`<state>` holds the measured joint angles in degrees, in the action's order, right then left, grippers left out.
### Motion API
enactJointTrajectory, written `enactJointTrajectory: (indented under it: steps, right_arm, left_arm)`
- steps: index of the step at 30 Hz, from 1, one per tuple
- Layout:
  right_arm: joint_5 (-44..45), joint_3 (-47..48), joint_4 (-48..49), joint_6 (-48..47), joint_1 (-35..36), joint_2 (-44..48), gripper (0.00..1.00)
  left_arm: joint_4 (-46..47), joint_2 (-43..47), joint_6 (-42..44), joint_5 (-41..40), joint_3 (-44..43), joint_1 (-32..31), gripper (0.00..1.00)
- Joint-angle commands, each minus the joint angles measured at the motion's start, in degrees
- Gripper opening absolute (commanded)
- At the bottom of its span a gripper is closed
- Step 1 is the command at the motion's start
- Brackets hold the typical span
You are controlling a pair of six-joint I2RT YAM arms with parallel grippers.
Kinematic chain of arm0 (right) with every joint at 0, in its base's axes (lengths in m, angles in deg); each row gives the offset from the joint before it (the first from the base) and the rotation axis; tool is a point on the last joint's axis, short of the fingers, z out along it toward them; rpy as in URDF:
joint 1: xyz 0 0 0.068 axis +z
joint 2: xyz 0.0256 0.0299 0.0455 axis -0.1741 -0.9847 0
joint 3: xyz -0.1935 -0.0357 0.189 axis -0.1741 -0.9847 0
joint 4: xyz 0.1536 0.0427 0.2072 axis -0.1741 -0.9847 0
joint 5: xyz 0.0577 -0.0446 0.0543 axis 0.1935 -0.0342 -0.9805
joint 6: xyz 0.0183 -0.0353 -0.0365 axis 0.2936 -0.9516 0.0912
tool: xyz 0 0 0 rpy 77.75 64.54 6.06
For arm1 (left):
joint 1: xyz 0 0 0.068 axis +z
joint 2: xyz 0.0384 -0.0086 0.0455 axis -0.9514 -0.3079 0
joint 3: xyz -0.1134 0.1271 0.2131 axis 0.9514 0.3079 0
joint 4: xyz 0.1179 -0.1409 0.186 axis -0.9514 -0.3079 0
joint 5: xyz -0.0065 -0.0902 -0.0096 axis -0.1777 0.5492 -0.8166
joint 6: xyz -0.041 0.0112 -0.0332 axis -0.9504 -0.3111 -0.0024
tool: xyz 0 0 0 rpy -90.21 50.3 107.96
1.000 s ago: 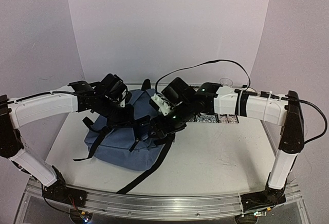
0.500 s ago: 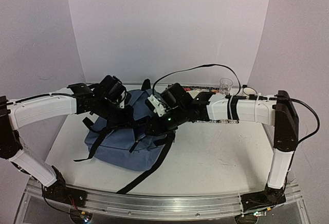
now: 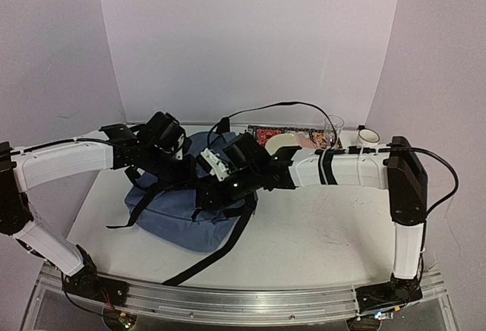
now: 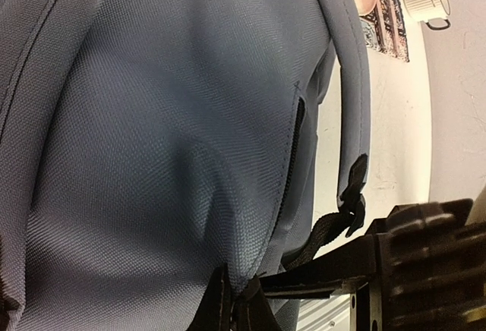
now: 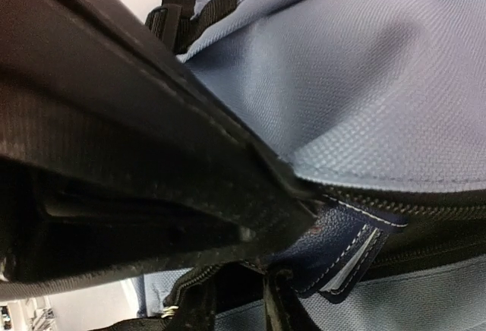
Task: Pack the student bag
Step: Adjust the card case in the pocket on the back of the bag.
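Well, the right arm has swung in a good way over the last second. It was reaching across from off to the bag's right, and now its wrist hangs directly over the large soft slate-blue fabric student bag (image 3: pixel 178 221). The bag lies on the white table (image 3: pixel 326 225) with a black shoulder strap (image 3: pixel 216 249) trailing toward the near edge.

As the arm came in, its jaws drew together. Seen from its own camera, the right gripper (image 5: pixel 241 307) sits at the bag's black zip opening (image 5: pixel 410 208). A small dark navy tab of the bag with white stitching (image 5: pixel 345 249) sits at the zip there. Whether the fingers pinch the tab or the trim beside it, I can't tell.

The left gripper (image 4: pixel 237 307) hasn't budged. It is clamped tight on the bag's fabric by the zip seam, pulling it taut.

With the arm moved over, a patterned flat thing (image 3: pixel 277 132), a clear cup (image 3: pixel 332 126) and a white mug (image 3: pixel 369 135) show behind the bag. To my eye the zip is being worked, and no item is being packed yet while those behind the bag wait.
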<state>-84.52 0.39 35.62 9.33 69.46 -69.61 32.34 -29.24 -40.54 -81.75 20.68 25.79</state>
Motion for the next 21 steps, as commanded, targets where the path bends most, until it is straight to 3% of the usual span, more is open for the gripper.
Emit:
enactJointTrajectory:
  steps: [1, 7, 10, 13, 15, 18, 21]
  right_arm:
    - [5.2, -5.2, 2.1, -4.6, -0.4, 9.1, 0.29]
    - [11.6, -11.8, -2.4, -9.6, -0.5, 17.1, 0.41]
    - [12.3, -13.5, -3.3, -12.0, -0.2, 19.9, 0.50]
    - [14.3, -14.7, -3.8, -12.4, 0.0, 20.6, 0.52]
    - [17.8, -14.7, -5.3, -11.2, -0.2, 19.7, 0.49]
    - [20.6, -14.3, -7.2, -9.1, -0.8, 17.3, 0.26]
    - [21.6, -12.8, -7.1, -9.0, -0.8, 14.6, 0.20]
  left_arm:
    - [9.2, 2.1, -1.4, 5.1, -0.3, -0.8, 0.00]
    - [11.2, -0.6, -1.1, 6.0, -2.4, -2.1, 0.00]
    - [11.3, -1.2, -0.8, 5.0, -2.7, -2.4, 0.07]
    - [11.3, 0.3, -0.7, 2.9, -2.1, -2.4, 0.06]
    - [11.2, 1.1, -0.8, 2.5, -1.7, -2.4, 0.01]
    - [11.3, 1.4, -1.4, 3.2, -0.9, -2.4, 0.00]
    - [11.2, 2.0, -1.7, 3.3, -0.1, -2.4, 0.00]
